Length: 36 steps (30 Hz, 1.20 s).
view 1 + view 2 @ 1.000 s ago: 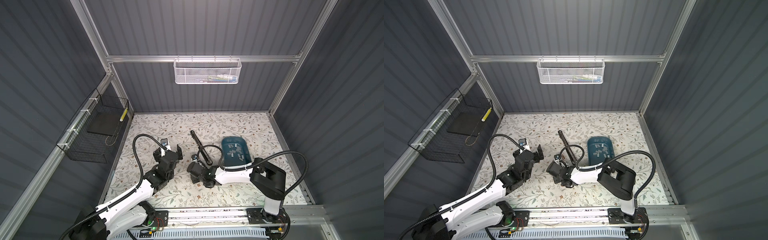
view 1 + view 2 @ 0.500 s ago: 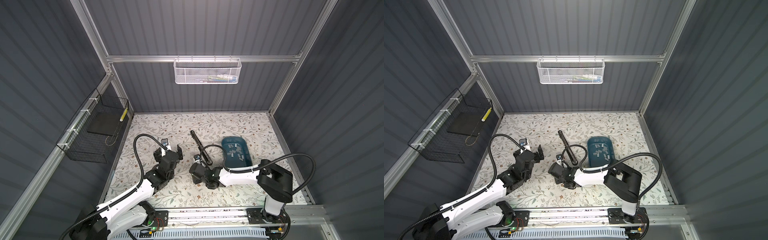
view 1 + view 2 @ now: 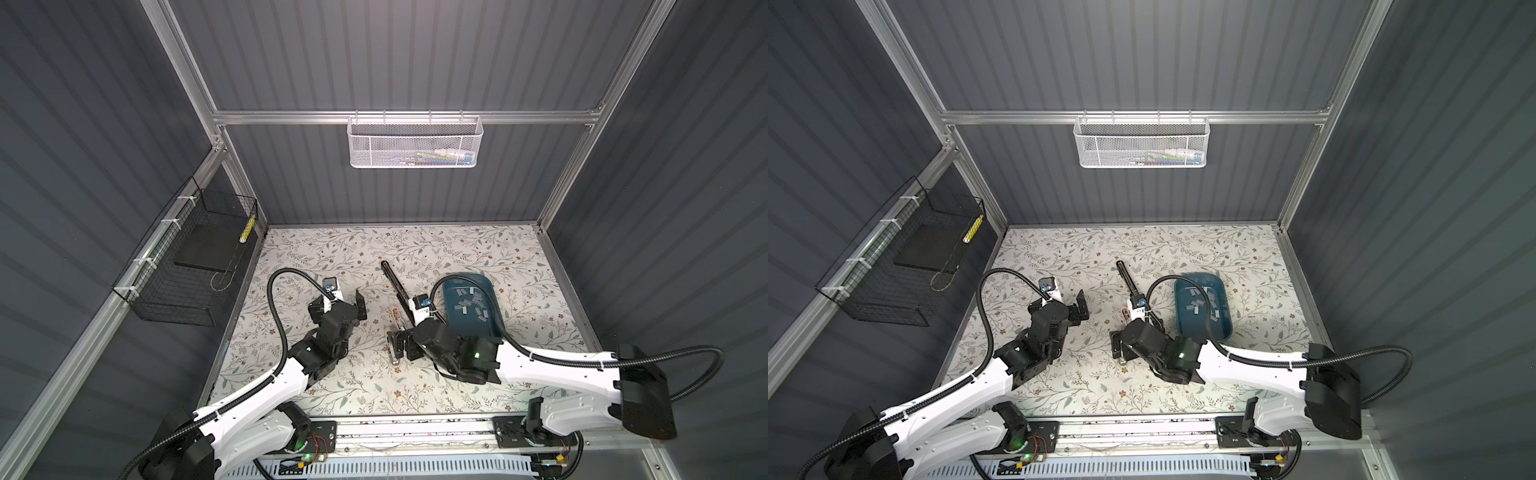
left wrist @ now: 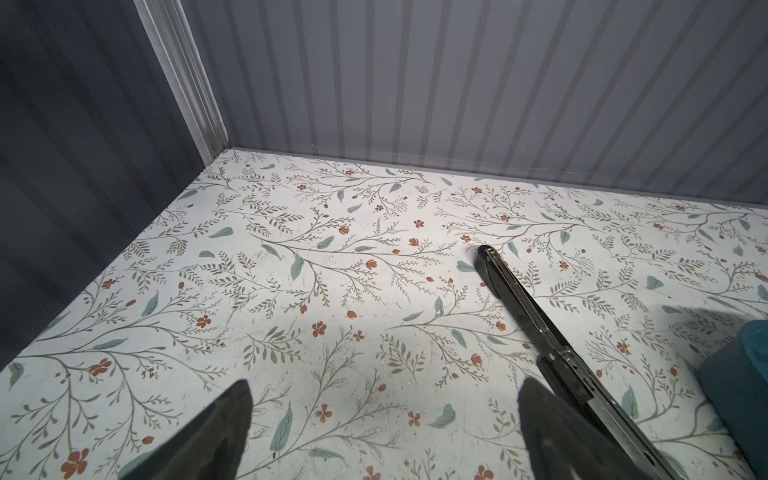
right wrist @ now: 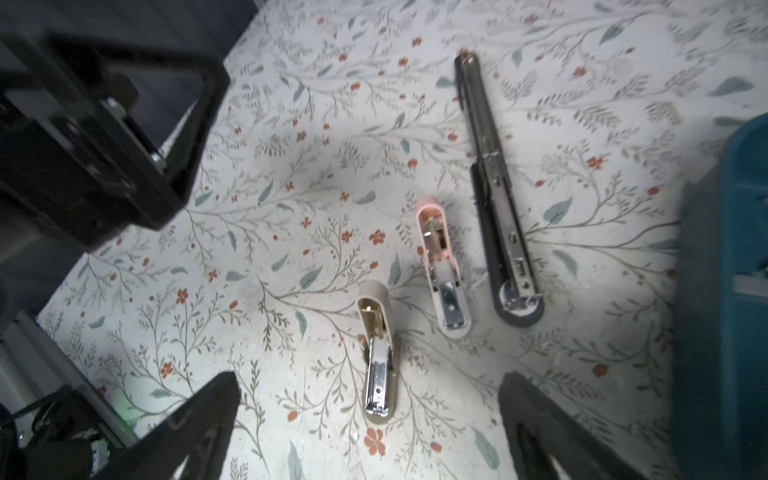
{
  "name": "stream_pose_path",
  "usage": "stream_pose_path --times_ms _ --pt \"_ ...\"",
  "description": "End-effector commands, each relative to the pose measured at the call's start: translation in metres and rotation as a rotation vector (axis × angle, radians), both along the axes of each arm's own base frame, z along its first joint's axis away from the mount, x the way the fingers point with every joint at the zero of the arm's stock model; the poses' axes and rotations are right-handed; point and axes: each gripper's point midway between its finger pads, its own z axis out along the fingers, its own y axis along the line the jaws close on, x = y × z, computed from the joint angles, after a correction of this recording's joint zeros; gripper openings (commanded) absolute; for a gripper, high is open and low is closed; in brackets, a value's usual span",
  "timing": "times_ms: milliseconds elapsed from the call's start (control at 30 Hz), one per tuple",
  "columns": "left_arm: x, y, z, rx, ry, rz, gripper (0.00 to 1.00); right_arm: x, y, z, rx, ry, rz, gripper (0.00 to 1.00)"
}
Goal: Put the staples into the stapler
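Three staplers lie opened flat near the table's middle: a long black stapler point(image 3: 397, 286) point(image 5: 494, 199), a pink stapler point(image 3: 395, 314) point(image 5: 442, 266) and a beige stapler point(image 3: 392, 353) point(image 5: 377, 353). Several staples point(image 3: 469, 301) point(image 3: 1204, 302), short silver-grey strips, lie loose in a blue tray point(image 3: 496, 328). My right gripper point(image 3: 399, 347) point(image 5: 369, 376) is open, well above the beige stapler's metal end, which lies untouched. My left gripper point(image 3: 351, 309) point(image 4: 385, 384) is open and empty, left of the black stapler point(image 4: 532, 316).
The tray point(image 5: 727, 291) stands just right of the right gripper. A black wire basket point(image 3: 187, 266) hangs on the left wall and a white mesh basket point(image 3: 413, 141) on the back wall. The left gripper's frame point(image 5: 104, 124) shows in the right wrist view.
My right gripper has gone from nearly shut to wide open, and it has risen. The left arm has not moved.
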Motion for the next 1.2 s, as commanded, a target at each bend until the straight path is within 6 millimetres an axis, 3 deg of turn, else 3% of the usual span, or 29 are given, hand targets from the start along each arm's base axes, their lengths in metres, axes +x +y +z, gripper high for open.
stream_pose_path --times_ms 0,167,300,400,467,600,633,700,733,833,967,1167 --pt "-0.001 -0.009 0.014 -0.082 -0.010 -0.041 1.00 0.008 -0.029 -0.001 -0.063 -0.062 -0.081 0.99" --pt "-0.006 -0.006 0.005 -0.217 -0.009 -0.007 1.00 0.012 -0.067 0.014 -0.221 0.031 -0.109 0.99" --pt "-0.005 -0.013 -0.008 -0.204 0.012 -0.039 1.00 0.006 -0.084 0.036 -0.164 0.025 -0.102 0.99" --pt "-0.005 -0.004 -0.022 -0.141 0.015 -0.011 1.00 0.008 -0.096 0.034 -0.122 0.128 -0.083 0.98" --pt "-0.007 -0.002 -0.023 -0.140 0.019 -0.005 1.00 0.019 -0.119 0.029 -0.141 0.154 -0.135 0.86" --pt "-0.007 -0.007 -0.023 -0.136 0.010 -0.038 1.00 0.049 -0.162 0.003 -0.161 0.195 -0.270 0.55" --pt "-0.007 -0.006 -0.026 -0.130 0.015 -0.035 1.00 0.055 -0.167 -0.006 -0.153 0.226 -0.287 0.47" --pt "-0.006 -0.004 -0.034 -0.111 0.034 -0.018 1.00 0.064 -0.174 -0.018 -0.135 0.270 -0.314 0.39" --pt "-0.006 -0.003 -0.038 -0.107 0.044 -0.009 1.00 0.069 -0.175 -0.031 -0.146 0.316 -0.322 0.38" --pt "-0.005 -0.005 -0.041 -0.100 0.060 -0.008 1.00 0.076 -0.181 -0.047 -0.158 0.378 -0.344 0.30" --pt "-0.003 -0.006 -0.039 -0.093 0.064 -0.004 1.00 0.082 -0.186 -0.070 -0.181 0.433 -0.370 0.28" --pt "-0.001 -0.015 -0.042 -0.105 0.093 -0.031 1.00 0.073 -0.188 -0.112 -0.245 0.546 -0.367 0.25"
